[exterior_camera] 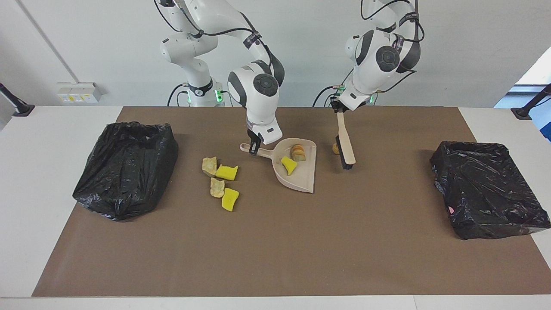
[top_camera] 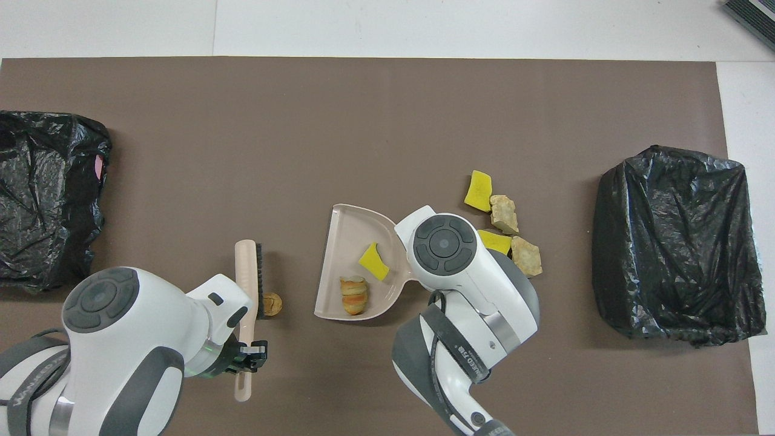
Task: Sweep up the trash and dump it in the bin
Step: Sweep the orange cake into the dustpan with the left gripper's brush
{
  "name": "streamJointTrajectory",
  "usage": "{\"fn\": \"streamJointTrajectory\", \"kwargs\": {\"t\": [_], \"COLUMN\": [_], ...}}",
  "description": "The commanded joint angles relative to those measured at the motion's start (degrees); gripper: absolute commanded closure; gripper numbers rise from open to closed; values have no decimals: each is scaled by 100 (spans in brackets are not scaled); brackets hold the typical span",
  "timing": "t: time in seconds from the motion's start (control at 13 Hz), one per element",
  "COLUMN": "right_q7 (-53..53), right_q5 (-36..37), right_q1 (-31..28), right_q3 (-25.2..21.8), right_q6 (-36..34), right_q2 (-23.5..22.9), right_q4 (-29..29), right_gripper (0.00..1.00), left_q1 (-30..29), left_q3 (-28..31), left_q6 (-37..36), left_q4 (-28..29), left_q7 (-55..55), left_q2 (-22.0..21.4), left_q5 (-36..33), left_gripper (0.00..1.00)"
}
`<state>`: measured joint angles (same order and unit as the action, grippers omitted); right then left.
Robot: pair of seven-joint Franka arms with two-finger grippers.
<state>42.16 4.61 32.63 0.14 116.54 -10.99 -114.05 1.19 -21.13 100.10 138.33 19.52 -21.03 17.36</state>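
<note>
Small yellow sponge and tan bread trash [exterior_camera: 220,181]; left end effector [exterior_camera: 340,109] grips the brush [exterior_camera: 345,146], right end effector [exterior_camera: 255,147] the dustpan [exterior_camera: 303,174].

From above I see the dustpan [top_camera: 351,242] mid-table holding a yellow chunk [top_camera: 374,261] and a brown lump [top_camera: 353,295]. My left gripper [top_camera: 253,355] grips the brush [top_camera: 248,284] by its handle, bristles just beside another brown lump [top_camera: 272,304]. Right arm covers the dustpan's handle. Two yellow chunks [top_camera: 479,191] and two tan lumps [top_camera: 504,213] lie toward the right arm's bin [top_camera: 675,242]. Second bin [top_camera: 42,200] at the other end.
</note>
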Motion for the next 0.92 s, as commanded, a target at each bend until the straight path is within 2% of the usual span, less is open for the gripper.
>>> {"fn": "streamJointTrajectory", "kwargs": {"t": [0.0,0.15,0.31,0.46,0.69,0.85], "right_q7": [196,204,196,196,205,205], "right_q5": [137,137,137,137,137,137], "right_q1": [-82,-82,-82,-82,-82,-82], "right_q3": [12,12,12,12,12,12], "right_q6": [185,185,185,193,193,193], "right_q2": [-44,-44,-44,-44,-44,-44], "right_q4": [-65,-65,-65,-65,-65,-56], "right_gripper": [100,100,100,100,100,100], "left_q1": [-162,-180,-180,-85,117,285], "left_q3": [-23,-32,-67,-93,-111,-102], "left_q6": [-96,-8,36,377,817,1317], "left_q4": [361,738,880,1081,1135,1100], "left_q7": [533,719,1121,1386,1475,1449], "left_q2": [-453,-787,-771,-727,-438,-43], "left_q5": [-338,-339,-339,-339,-225,-172], "left_gripper": [100,100,100,100,100,100]}}
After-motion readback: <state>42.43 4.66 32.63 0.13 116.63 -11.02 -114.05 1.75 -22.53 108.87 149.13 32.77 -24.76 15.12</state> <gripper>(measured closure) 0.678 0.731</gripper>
